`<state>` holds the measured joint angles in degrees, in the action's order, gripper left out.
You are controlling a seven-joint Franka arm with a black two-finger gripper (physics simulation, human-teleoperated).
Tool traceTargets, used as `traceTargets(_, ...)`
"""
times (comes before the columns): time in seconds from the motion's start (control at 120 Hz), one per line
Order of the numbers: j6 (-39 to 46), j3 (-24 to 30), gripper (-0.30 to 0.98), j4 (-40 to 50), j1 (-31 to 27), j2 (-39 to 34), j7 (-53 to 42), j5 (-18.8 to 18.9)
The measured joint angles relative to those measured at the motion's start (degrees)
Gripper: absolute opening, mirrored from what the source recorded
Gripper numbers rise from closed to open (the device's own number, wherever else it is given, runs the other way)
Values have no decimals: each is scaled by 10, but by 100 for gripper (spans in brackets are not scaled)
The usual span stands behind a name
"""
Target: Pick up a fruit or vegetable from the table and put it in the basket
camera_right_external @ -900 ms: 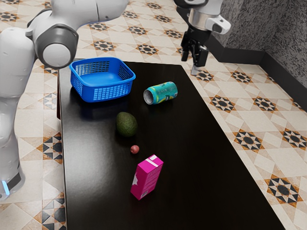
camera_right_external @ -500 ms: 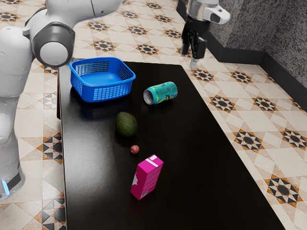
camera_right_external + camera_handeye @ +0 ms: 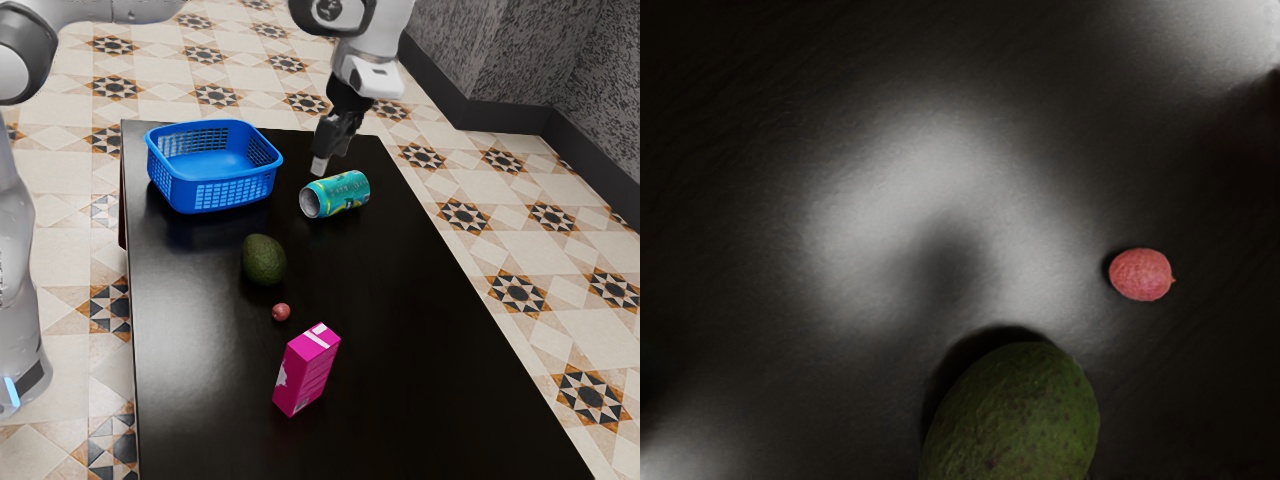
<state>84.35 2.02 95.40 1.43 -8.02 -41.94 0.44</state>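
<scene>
1. Black claw [image 3: 328, 156] of mine hangs near the teal can [image 3: 336, 194]; open or closed, I cannot tell.
2. Sweeping low past the can toward the bumpy dark-green avocado [image 3: 264, 260] on the black table [image 3: 420, 380] could knock it rolling.
3. Exterior view: blue plastic basket [image 3: 222, 194] beside me. Wrist view: small round red fruit's [image 3: 1140, 275] pointed tip.

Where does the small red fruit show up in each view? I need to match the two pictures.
Exterior view: the small red fruit lies between the avocado and the pink carton.
Wrist view: the small red fruit sits near the avocado, not touching it.
Shared landmark: the avocado.
</scene>
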Motion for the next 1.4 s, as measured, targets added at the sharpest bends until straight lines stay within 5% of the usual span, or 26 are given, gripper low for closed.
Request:
traceTargets(0.25,20,-4,69,81,0,-42,-124,-11)
traceTargets(0.4,73,1,69,189,0,-111,-176,-9)
traceTargets(0.608,161,-2,69,284,0,-118,-229,-3)
traceTargets(1.4,249,-19,69,393,0,-147,-324,3)
